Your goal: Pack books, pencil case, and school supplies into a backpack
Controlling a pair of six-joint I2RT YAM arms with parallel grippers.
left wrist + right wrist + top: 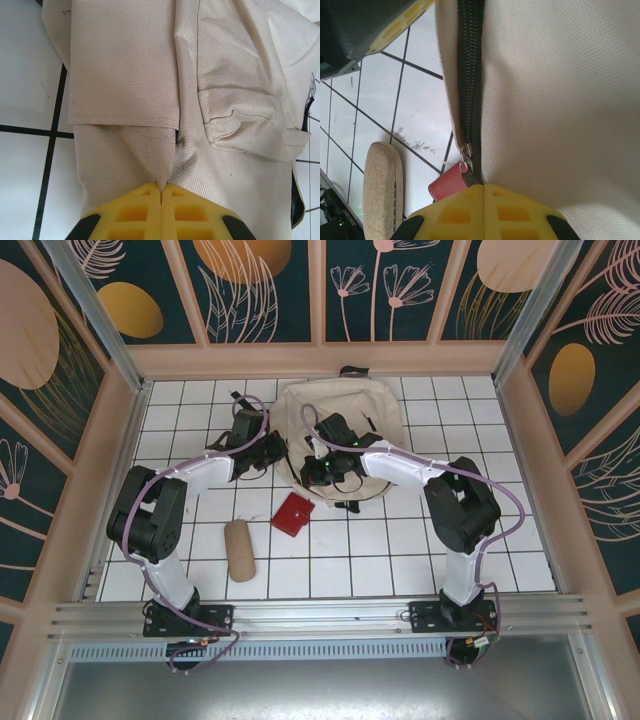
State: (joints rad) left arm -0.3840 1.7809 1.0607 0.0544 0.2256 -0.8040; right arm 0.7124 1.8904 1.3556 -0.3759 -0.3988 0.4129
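Beige woven-fabric backpack lies on the white tiled desk at its far middle, with both arms reaching onto its near edge. The left tool sits at the backpack's left flank and the right tool at its near centre. A flat red square item lies just off the backpack's near edge. A tan fabric roll-shaped pencil case lies further out, to the near left.

From the left wrist, the left tool has its yellow tips pressed together on a pointed fold of the backpack.

From the right wrist, the right tool is clamped shut on the backpack at the foot of its black zipper, just under the metal slider.

Likely trouble: the thin fold could slip from the left pinch when the zipper is pulled, or the whole backpack could drag and sweep the red square.

Counted: one backpack, one red square, one pencil case, two tools.
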